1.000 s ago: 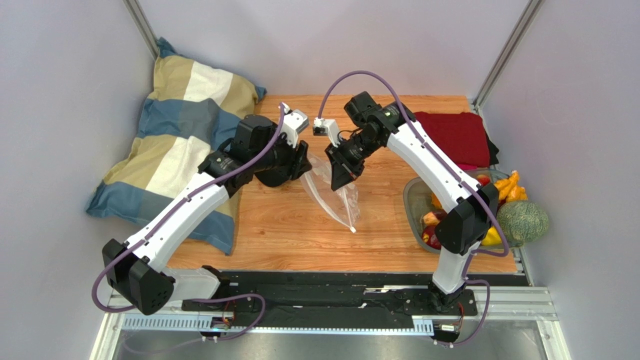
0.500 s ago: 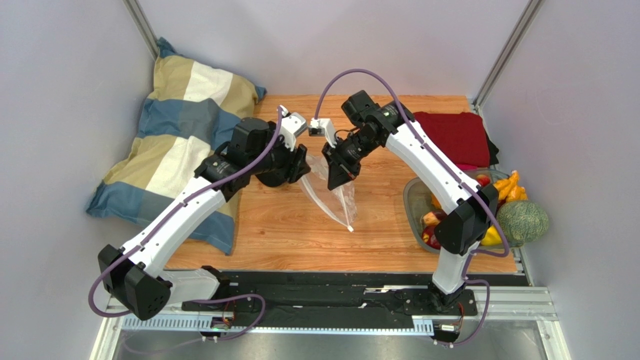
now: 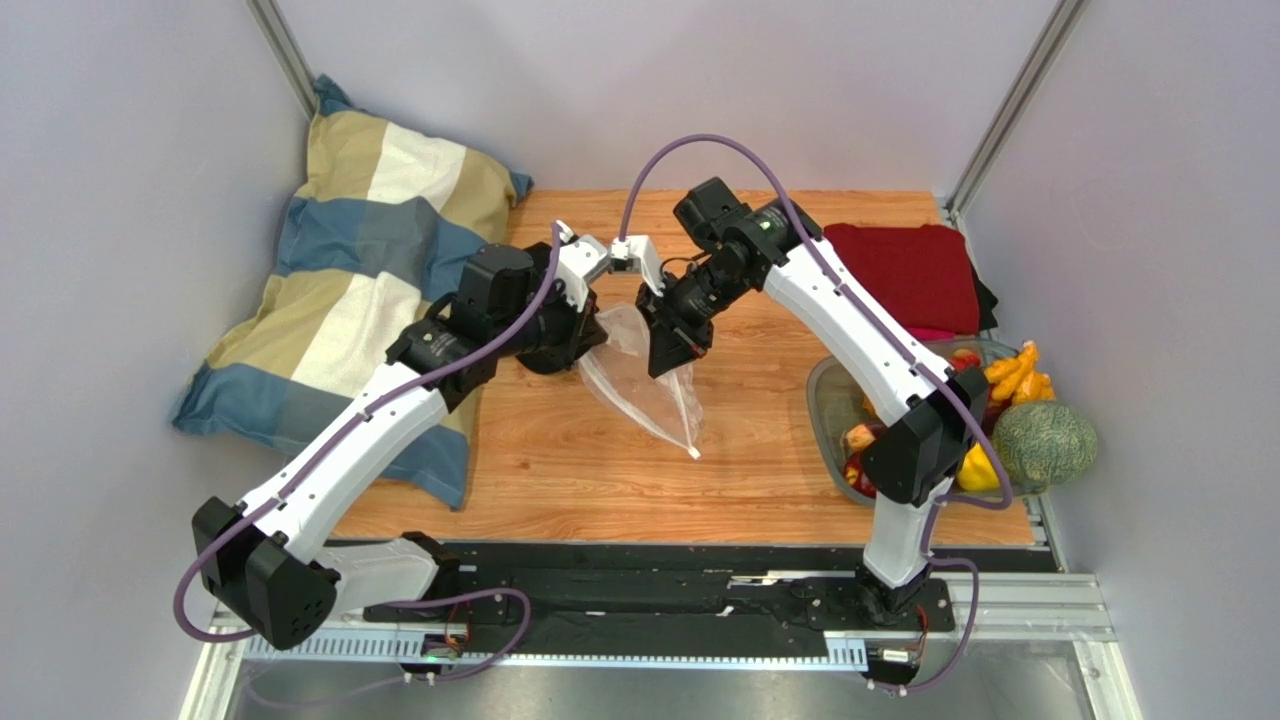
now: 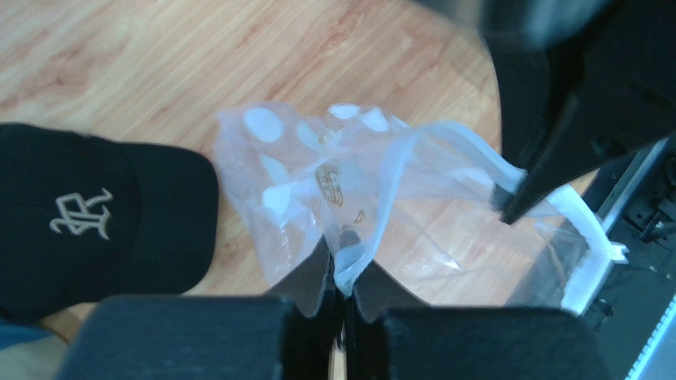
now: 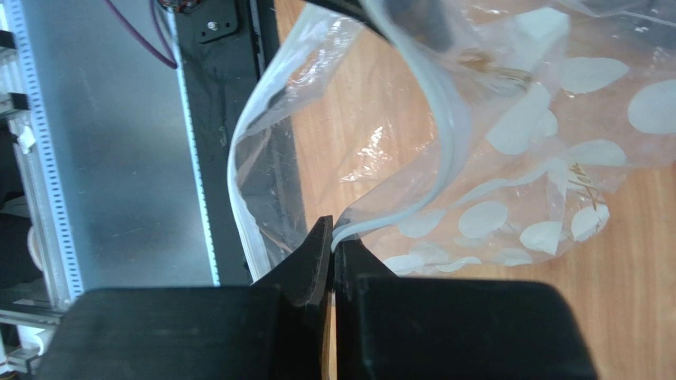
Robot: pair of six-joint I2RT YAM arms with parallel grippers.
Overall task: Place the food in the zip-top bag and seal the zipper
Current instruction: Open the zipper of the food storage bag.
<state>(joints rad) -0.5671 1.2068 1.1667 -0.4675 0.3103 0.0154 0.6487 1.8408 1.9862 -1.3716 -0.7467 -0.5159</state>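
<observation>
The clear zip-top bag (image 3: 649, 393) with white dots hangs between my two grippers above the wooden table. My left gripper (image 3: 597, 339) is shut on one lip of the bag's mouth (image 4: 339, 279). My right gripper (image 3: 663, 354) is shut on the other lip, on the whitish zipper (image 5: 451, 150). The mouth is pulled partly open, and the bag (image 5: 547, 150) looks empty. The zipper's white end tab (image 3: 694, 450) sticks out toward the near edge, well above the table. The food (image 3: 1004, 378) lies in and around a grey tray (image 3: 824, 393) at the right, partly hidden by my right arm.
A black cap (image 4: 95, 214) lies on the table just left of the bag. A striped pillow (image 3: 361, 285) is at the left. A red cloth (image 3: 909, 270) is at the back right. A green melon (image 3: 1047, 446) sits beside the tray. The black rail (image 5: 226, 95) runs along the table's near edge.
Both grippers have shifted slightly left with the bag held between them. The bag's hanging end has moved left with them.
</observation>
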